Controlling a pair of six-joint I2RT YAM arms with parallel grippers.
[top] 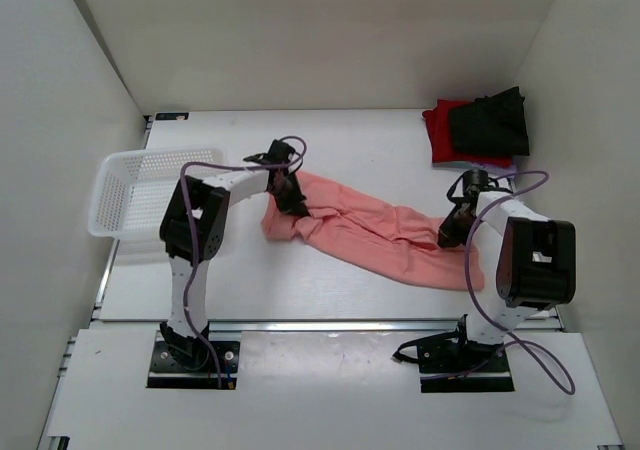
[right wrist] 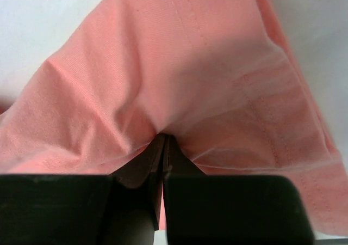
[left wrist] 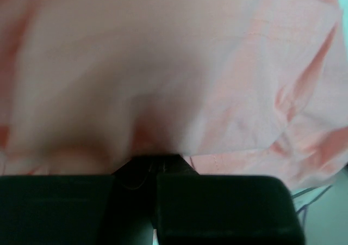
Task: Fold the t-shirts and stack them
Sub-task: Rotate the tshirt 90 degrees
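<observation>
The salmon-pink t-shirt [top: 370, 235] is held strung across mid-counter [top: 330, 150], with its left end pinched in the closed left hand [top: 290, 198] and its right end in the closed right hand [top: 450, 232]. If it is pulled unevenly, a thin pinch could be lost and the cloth dropped bunched.

The white worktop [top: 340, 140] holds a pink t-shirt [top: 370, 235] between left gripper [top: 294, 203] and right gripper [top: 447, 236], a basket [top: 135, 185] left of the left one, a red t-shirt [top: 438, 140] beyond the right one
</observation>
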